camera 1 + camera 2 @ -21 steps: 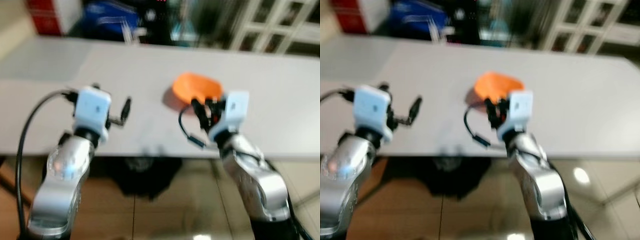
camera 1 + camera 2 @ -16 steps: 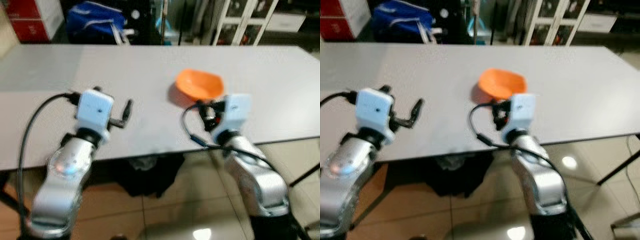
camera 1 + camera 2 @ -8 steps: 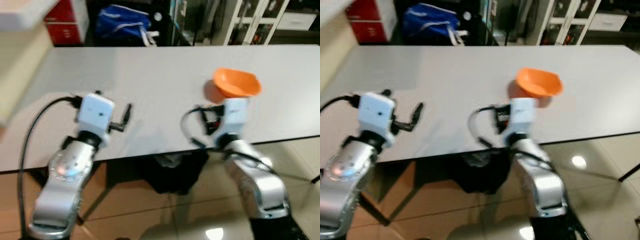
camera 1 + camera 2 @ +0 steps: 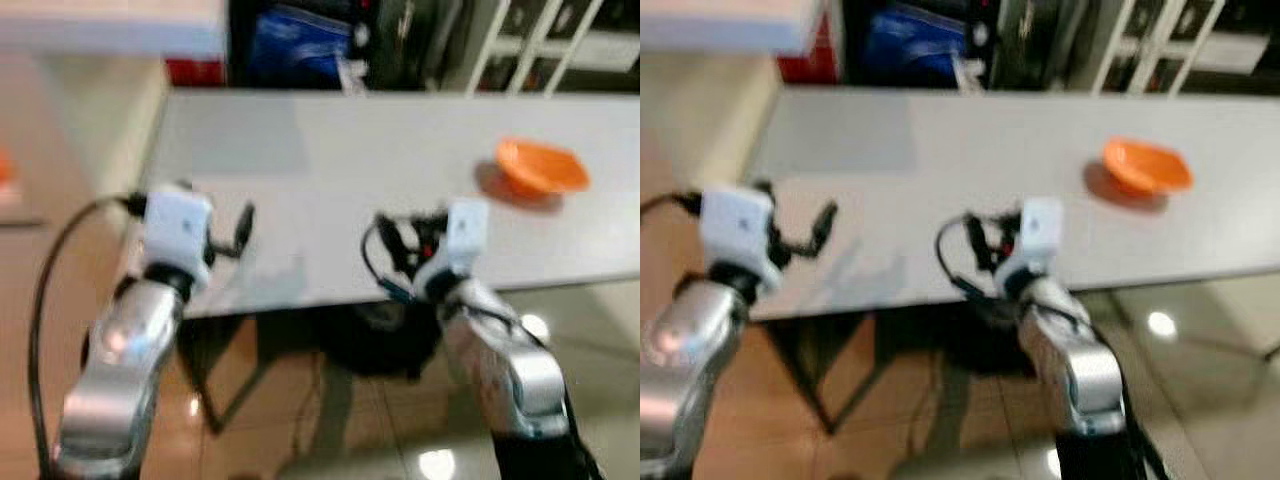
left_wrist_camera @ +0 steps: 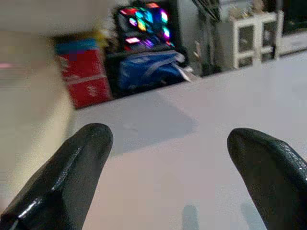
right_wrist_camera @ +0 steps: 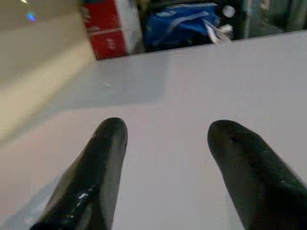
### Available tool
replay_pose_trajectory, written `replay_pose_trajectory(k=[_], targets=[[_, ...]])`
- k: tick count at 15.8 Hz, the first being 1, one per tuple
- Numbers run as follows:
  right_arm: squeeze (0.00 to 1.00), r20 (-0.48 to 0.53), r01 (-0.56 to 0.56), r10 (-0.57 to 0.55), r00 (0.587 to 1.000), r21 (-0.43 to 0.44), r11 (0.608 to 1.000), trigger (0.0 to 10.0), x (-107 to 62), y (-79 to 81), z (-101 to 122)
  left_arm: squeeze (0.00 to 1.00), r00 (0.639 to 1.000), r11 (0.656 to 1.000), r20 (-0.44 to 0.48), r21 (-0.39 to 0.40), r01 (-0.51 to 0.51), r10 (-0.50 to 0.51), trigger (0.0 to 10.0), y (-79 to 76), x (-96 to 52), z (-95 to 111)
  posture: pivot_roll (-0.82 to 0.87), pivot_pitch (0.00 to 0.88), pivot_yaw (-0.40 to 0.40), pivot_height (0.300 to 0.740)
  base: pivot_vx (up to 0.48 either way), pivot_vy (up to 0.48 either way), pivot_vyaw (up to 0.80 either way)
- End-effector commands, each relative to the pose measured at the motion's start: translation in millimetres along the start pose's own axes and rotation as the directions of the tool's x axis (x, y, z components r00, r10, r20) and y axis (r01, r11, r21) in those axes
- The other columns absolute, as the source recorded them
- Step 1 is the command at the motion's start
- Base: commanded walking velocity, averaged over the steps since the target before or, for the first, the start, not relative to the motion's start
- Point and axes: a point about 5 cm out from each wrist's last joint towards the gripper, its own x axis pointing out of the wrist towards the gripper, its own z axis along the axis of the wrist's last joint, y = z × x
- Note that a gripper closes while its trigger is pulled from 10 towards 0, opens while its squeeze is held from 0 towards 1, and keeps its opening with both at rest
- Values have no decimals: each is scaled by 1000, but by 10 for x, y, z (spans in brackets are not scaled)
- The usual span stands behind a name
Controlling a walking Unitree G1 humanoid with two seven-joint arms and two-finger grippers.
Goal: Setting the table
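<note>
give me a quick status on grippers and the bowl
Left gripper open, empty, over the table. Right gripper open, empty. Orange bowl on the table, off to the right. Nothing between.

Both eye views are motion-blurred and soft. A ceiling light glares off the glossy floor (image 4: 440,464). The wrist views are evenly lit, fingers unfocused.

A long grey table (image 4: 330,150) stands on a glossy tan tiled floor (image 4: 300,420). Behind it sit a blue bag (image 4: 300,45), red boxes (image 5: 84,79) and a white glass-fronted cabinet (image 5: 249,40).
</note>
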Motion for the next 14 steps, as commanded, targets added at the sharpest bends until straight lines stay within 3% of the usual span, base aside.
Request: replay_pose_trajectory(k=[1,4,5,6,7,14], targets=[[1000,23,32,-32,999,-3,999,10000,-13,-87,52,1000,1000,1000,10,1,22,-22,10000,-41,28,17,70,0,-41,740,0,480,0],[1000,17,3,-3,1000,-31,1000,10000,6,-41,80,992,1000,999,5,31,14,-15,10000,-10,41,6,67,0,-35,740,0,480,0],[1000,9,-30,30,1000,-31,999,10000,11,10,90,675,1000,999,2,47,11,-11,10000,6,42,0,67,0,-34,740,0,480,0],[216,8,-45,45,999,-38,998,10000,15,51,102,0,1000,998,4,56,6,-6,10000,20,41,3,70,0,-35,740,0,480,0],[0,0,-46,46,999,-50,998,10000,22,70,101,0,1000,998,5,60,2,-2,10000,30,41,6,72,0,-35,740,0,480,0],[0,-3,-58,58,998,-55,997,10000,51,93,123,0,1000,997,18,82,-7,6,10000,49,65,24,76,0,-38,740,0,480,0]])
